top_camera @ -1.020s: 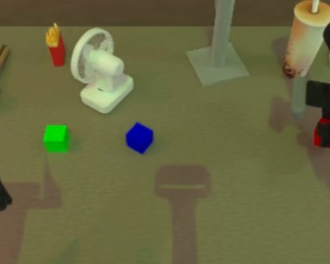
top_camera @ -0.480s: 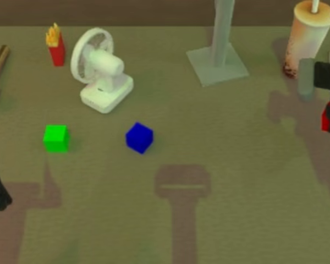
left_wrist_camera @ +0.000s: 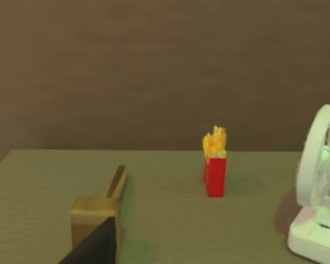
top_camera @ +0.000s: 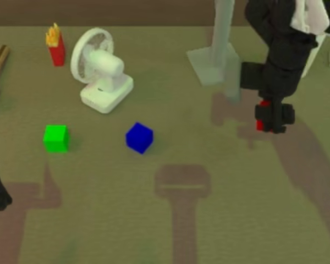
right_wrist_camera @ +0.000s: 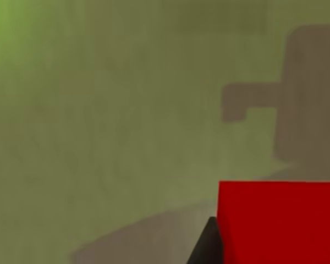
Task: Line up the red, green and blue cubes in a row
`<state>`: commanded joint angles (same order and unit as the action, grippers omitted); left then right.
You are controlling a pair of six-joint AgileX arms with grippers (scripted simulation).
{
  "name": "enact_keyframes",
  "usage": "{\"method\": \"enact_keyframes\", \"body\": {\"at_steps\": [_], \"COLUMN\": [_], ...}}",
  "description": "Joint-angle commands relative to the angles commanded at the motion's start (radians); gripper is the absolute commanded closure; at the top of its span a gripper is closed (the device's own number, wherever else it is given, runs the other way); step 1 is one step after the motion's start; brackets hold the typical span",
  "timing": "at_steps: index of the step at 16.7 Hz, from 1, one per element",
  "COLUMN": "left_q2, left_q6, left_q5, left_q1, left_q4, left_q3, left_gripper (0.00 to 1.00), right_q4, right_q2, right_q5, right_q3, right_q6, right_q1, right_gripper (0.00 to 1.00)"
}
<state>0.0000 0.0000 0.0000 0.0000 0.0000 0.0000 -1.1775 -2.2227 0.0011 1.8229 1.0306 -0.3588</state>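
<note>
My right gripper [top_camera: 273, 117] has swung in from the table's right edge toward the middle over the last second, and it is pinching the red cube [top_camera: 260, 124] between its fingers. Only slivers of red show around the black fingers from above; in the right wrist view the red cube [right_wrist_camera: 280, 220] fills the near corner, with a dark finger edge against it. It seems to be carried clear of the table [top_camera: 209, 181], since its shadow falls apart from it, though I cannot be sure of the height. That means the first cube is in transit toward the other two, and the row is not yet begun.

The blue cube [top_camera: 139, 137] sits near the table's middle, turned a little askew, and the green cube [top_camera: 56, 138] lies to its left, well apart from it. Both rest untouched in front of the white desk fan [top_camera: 102, 70], with the carton of fries [top_camera: 55, 45] farther back.

My left arm is parked at the table's left edge. Only a dark tip of the left gripper [left_wrist_camera: 93, 248] shows in the left wrist view, so I cannot tell how its fingers stand. My right arm also covers the things at the back right corner.
</note>
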Motion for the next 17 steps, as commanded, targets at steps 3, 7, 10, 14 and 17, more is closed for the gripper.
{"method": "enact_keyframes", "body": {"at_steps": [3,7,10,14,17], "left_q2": [0.000,0.000,0.000,0.000,0.000], "left_q6": [0.000,0.000,0.000,0.000,0.000], "left_q5": [0.000,0.000,0.000,0.000,0.000], "left_q1": [0.000,0.000,0.000,0.000,0.000], "left_q4": [0.000,0.000,0.000,0.000,0.000], "left_q3": [0.000,0.000,0.000,0.000,0.000], "left_gripper": [0.00,0.00,0.00,0.00,0.00], "right_q4": [-0.059,-0.129,-0.158,-0.164,-0.160], "right_q2": [-0.060,-0.127,-0.152,-0.156,-0.152], "right_q5": [-0.001,-0.003,-0.001,-0.001,-0.002], "right_q3": [0.111,0.247,0.313,0.328,0.322], "right_q6": [-0.141,-0.324,-0.420,-0.443,-0.444], "right_q1": [-0.205,-0.474,-0.590,-0.614,-0.612], "right_gripper": [1.00,1.00,1.00,1.00,1.00]}}
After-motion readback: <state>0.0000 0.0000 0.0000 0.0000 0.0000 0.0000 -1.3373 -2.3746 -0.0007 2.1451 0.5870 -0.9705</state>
